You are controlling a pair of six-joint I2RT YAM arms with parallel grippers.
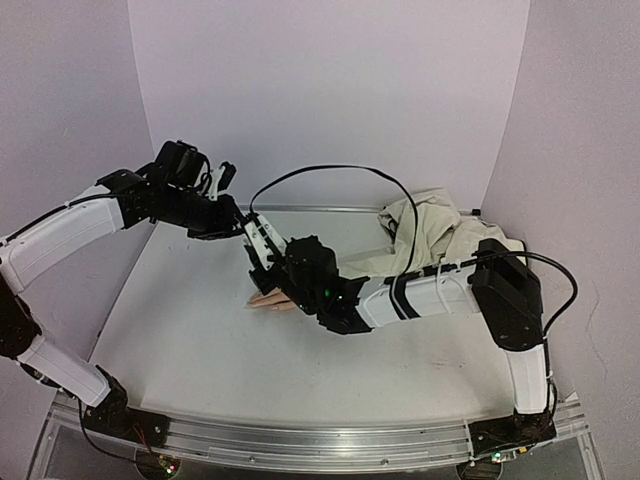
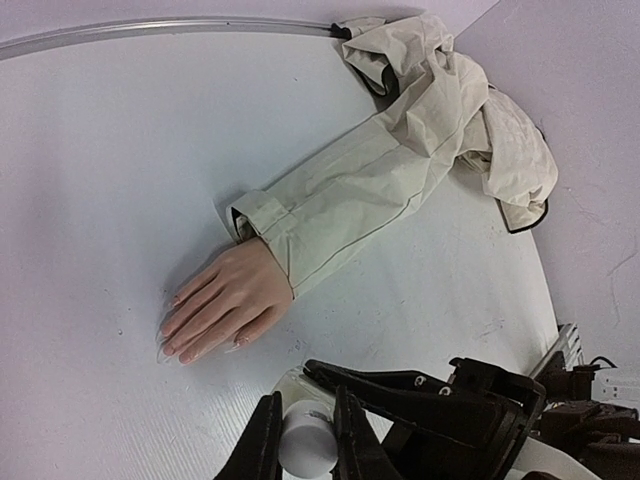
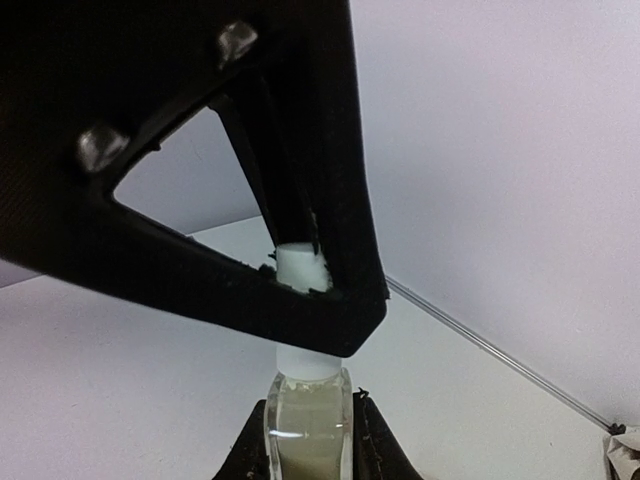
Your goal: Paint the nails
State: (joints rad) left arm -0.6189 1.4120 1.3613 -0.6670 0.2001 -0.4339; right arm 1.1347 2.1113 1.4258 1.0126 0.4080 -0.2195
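The peach fake hand [image 2: 225,305] lies flat on the white table, sticking out of a beige sleeve [image 2: 370,190]. Its nails [image 2: 166,338] point to the lower left. Above the table, both grippers hold one small bottle. My left gripper [image 2: 305,410] is shut on the white cap [image 2: 305,440]. My right gripper [image 3: 308,440] is shut on the clear glass body [image 3: 308,415], which holds pale liquid. In the top view the two grippers meet near the bottle [image 1: 250,232], just behind the hand [image 1: 268,298]. The cap [image 3: 303,265] sits on the bottle neck.
The rest of the beige garment [image 1: 435,235] lies bunched at the back right corner. A metal rail [image 2: 180,25] runs along the table's far edge. The right forearm [image 1: 420,295] stretches low over the sleeve.
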